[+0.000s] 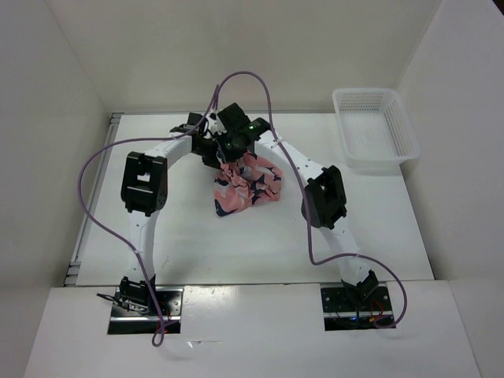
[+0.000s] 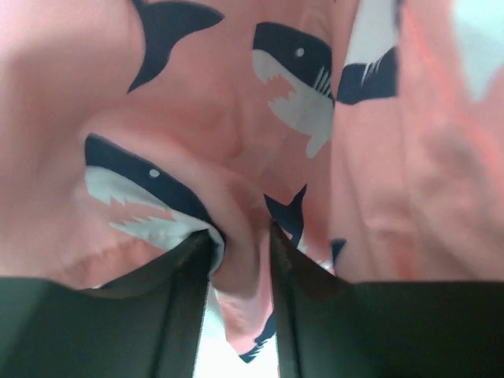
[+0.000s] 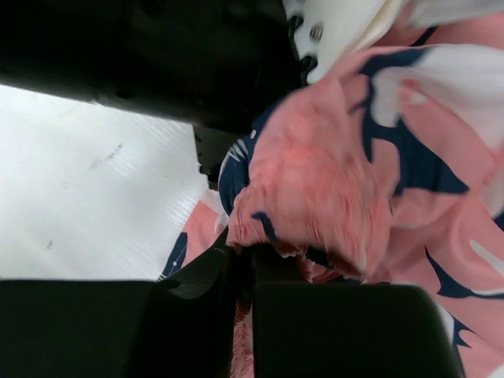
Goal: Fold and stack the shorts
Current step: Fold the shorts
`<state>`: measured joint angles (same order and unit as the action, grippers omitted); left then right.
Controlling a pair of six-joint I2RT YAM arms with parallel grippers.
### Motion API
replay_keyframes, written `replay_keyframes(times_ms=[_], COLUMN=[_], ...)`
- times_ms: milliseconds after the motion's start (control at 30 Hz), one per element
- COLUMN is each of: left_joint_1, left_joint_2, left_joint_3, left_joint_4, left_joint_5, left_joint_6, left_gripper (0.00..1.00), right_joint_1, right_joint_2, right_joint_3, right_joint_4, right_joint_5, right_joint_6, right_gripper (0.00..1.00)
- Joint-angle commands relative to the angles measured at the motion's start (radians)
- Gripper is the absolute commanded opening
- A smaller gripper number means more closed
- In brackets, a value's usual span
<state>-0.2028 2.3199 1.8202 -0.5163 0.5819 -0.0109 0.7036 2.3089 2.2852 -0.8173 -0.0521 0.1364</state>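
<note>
The top camera sits high up and looks down on the whole flat white table [image 1: 197, 236]. Each wrist camera looks out past its own black fingers [image 2: 177, 315]. Both are very close to the soft pink cloth shorts with navy and white sharks [image 2: 236, 118] just ahead. All three views show those shorts.

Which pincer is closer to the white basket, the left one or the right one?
Right. The right pincer grips the shorts at mid-table, well left of the basket in the far right corner. The left pincer is open around the same cloth just beside it, slightly farther away.
</note>
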Motion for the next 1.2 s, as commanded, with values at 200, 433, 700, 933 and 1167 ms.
replay_keyframes(times_ms=[200,433,700,933,1167], left_joint_1=[0.074,0.074,0.103,0.103,0.022], left_joint_2=[-0.033,-0.089,-0.165,-0.220,-0.238], left_joint_3=[0.094,0.136,0.178,0.222,0.050], left_joint_4=[-0.041,-0.074,-0.096,-0.206,-0.245], left_joint_5=[-0.134,-0.269,-0.397,-0.179,-0.208], left_joint_6=[0.011,0.011,0.011,0.011,0.011], left_gripper=[0.73,0.93,0.99,0.99,0.97], right_joint_1=[0.019,0.019,0.019,0.019,0.019], right_joint_2=[0.006,-0.091,-0.434,-0.387,-0.286], right_joint_3=[-0.039,-0.015,-0.499,-0.654,-0.624], right_joint_4=[0.047,0.078,0.357,0.400,0.463], right_joint_5=[-0.219,-0.345,-0.119,0.073,0.130], right_joint_6=[-0.064,-0.110,-0.187,-0.339,-0.397], right_gripper=[0.56,0.71,0.54,0.43,0.58])
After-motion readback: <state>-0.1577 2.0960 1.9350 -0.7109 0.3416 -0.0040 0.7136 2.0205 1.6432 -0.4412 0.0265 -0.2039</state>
